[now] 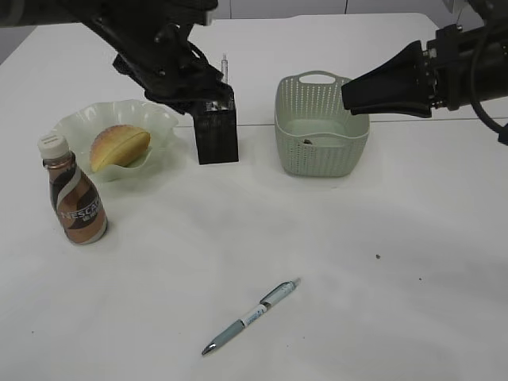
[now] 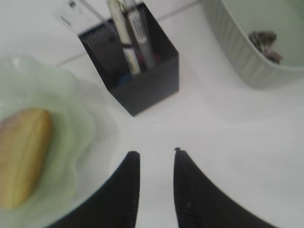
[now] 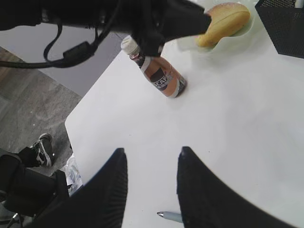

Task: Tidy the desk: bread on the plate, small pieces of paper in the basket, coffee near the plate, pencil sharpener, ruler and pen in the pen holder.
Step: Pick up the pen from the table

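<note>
**Grippers empty, one pen left on the tabletop**

My left gripper (image 2: 154, 156) hangs just in front of the pen holder (image 1: 217, 131) with its jaws parted and nothing between them — the ruler (image 2: 78, 16) and markers stand inside. My right gripper (image 3: 152, 156), released too, hovers by the basket (image 1: 321, 127), which holds paper scraps (image 2: 266, 42). The bread (image 1: 119, 147) lies on the plate (image 1: 163, 119), with the coffee (image 1: 73, 198) beside it. The pen (image 1: 250, 317) lies alone near the front edge: slim, pale blue-grey barrel, likely to roll when pinched.
</note>
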{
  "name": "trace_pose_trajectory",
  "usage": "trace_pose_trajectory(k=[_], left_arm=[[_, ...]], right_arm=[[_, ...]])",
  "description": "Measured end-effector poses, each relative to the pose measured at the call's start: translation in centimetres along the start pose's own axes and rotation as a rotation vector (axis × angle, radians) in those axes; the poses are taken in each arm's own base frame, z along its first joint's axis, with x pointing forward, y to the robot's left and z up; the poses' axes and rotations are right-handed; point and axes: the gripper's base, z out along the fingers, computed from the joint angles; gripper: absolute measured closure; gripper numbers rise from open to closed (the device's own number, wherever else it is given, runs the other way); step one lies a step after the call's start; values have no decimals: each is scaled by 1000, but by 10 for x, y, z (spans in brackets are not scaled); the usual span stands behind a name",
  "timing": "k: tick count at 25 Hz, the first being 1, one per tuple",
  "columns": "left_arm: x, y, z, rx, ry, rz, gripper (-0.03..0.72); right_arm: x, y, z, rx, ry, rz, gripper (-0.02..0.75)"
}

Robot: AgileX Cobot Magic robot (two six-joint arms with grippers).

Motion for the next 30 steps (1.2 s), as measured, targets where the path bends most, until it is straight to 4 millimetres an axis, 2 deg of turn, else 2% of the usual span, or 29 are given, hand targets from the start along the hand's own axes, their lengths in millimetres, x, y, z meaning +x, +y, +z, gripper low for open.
trace_pose_trajectory(k=[7, 13, 18, 22, 26, 30], left_arm=[[27, -12, -5, 127, 302, 48, 502], [44, -23, -14, 223, 490, 101, 477], [51, -57, -23, 261, 520, 194, 437], [57, -86, -31, 302, 522, 249, 432], [61, -101, -36, 335, 526, 265, 432], [64, -111, -39, 347, 525, 288, 432]], right_arm=[[0, 0, 0, 0, 0, 0, 478], [0, 0, 0, 2, -1, 0, 478], [0, -3, -4, 12, -8, 5, 478], [0, -16, -23, 64, -46, 31, 479], [1, -28, -44, 118, -85, 56, 479], [6, -33, -45, 147, -91, 76, 479]])
